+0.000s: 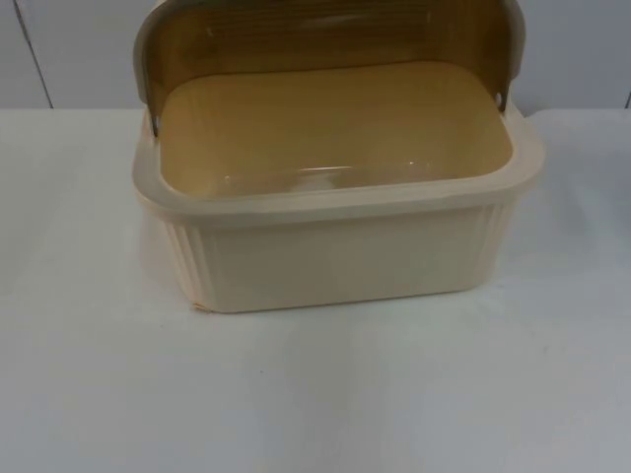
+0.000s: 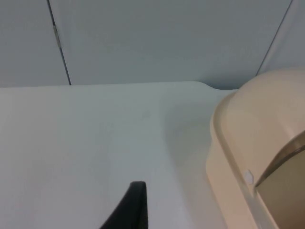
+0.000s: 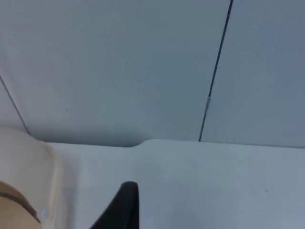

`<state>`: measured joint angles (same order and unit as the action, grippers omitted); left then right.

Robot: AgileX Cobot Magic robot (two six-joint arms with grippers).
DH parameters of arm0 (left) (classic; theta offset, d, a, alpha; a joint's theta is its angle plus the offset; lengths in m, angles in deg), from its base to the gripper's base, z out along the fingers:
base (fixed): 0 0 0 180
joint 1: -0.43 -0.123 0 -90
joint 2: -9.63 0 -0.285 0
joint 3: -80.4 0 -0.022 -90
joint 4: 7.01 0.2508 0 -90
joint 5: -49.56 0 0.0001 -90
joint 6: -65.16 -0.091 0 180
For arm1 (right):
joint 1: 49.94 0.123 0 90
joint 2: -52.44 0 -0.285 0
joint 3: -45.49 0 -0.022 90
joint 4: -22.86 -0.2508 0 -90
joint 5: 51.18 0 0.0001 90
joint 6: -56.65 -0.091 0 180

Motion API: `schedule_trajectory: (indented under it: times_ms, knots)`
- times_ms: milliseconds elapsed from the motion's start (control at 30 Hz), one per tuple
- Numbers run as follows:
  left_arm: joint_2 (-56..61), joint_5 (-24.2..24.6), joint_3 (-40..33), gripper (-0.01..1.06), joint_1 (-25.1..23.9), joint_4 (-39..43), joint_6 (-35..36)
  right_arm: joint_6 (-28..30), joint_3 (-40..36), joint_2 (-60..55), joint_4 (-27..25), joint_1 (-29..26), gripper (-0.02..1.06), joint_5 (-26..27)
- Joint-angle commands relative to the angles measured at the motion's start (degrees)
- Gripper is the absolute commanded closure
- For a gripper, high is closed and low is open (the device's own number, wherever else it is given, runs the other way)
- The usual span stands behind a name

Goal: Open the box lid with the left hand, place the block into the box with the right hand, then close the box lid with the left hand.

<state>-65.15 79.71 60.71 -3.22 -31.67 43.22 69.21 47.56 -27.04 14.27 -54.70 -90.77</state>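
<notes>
Standing open on the white table top (image 1: 315,394), a cream plastic box (image 1: 335,256) with ribbed walls was recorded at the middle of the top view, its amber-tinted lid (image 1: 325,39) swung up and back on side pivots. The interior was seen to be bare; no block was found inside, so the placing step was judged not yet done, and the block's whereabouts could not be established.

The left gripper (image 2: 129,210) was noted beside the box's left end, apart from it, with one black fingertip (image 2: 133,202) visible over the table top; whether it was open or closed could not be told. It was judged to be waiting clear so that the lid would stay raised and the opening unobstructed.

The right gripper (image 3: 121,207) was noted beside the box's right end, likewise clear of it; its state could not be told, and nothing could be seen held in it.

The table surface was observed as plain white and matt. It ended at a grey partition wall (image 3: 143,62) divided by dark vertical seams.
</notes>
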Motion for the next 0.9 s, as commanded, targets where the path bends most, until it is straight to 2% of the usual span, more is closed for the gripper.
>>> schedule_trajectory:
  times_ms: [0, 100, 667, 767, 867]
  knots:
    - [0.0, -0.4, -0.2, 0.03, 0.3, 0.1, 0.4, 4.2, -0.6, 0.6, -6.7, -2.9, 0.00, 0.1]
    - [0.0, 0.2, -0.2, 0.03, 0.3, 0.1, 0.6, 5.1, -2.5, 0.6, -6.9, -4.7, 0.00, -0.3]
    - [0.0, 6.0, -0.2, 0.03, 0.3, 1.4, 1.7, 6.3, -4.0, 0.6, -7.0, -4.7, 0.00, 1.7]
    - [0.0, 4.8, -0.2, 0.03, 0.3, 1.5, 1.7, 6.3, -4.0, 0.6, -7.0, -4.7, 0.00, 1.8]
    - [0.0, -2.0, -0.2, 0.03, 0.3, 1.0, 1.3, 6.3, -4.0, 0.6, -7.0, -4.7, 0.00, 2.1]
